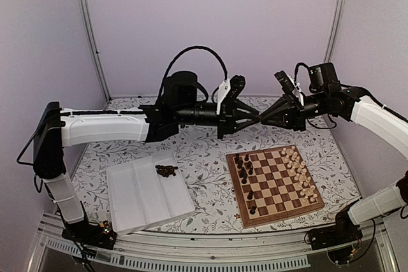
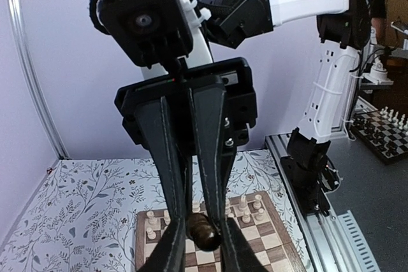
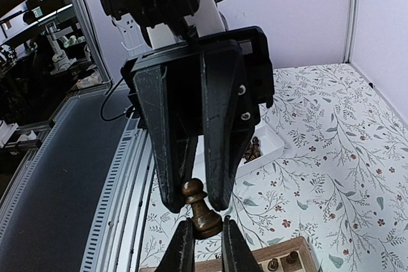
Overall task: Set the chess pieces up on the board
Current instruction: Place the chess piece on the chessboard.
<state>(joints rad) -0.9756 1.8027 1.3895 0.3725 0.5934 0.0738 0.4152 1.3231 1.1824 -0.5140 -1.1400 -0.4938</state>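
A dark brown pawn (image 3: 203, 211) hangs in mid-air between both grippers, high over the table's back. My right gripper (image 3: 205, 246) is shut on its base. My left gripper (image 3: 194, 202) comes from the opposite side, and its fingers (image 3: 172, 157) flank the pawn's head closely, with a thin gap still showing. In the left wrist view the pawn (image 2: 205, 232) sits between my left gripper's (image 2: 204, 253) tips. The board (image 1: 274, 179) lies at front right. Dark pieces (image 1: 245, 170) stand along its left side, and cream pieces (image 1: 299, 170) along its right.
A white ridged tray (image 1: 143, 199) lies at front left, with a small heap of dark pieces (image 1: 166, 171) in its far corner. The floral cloth (image 1: 204, 151) covers the table. Both arms stretch across the middle, above the board's far edge.
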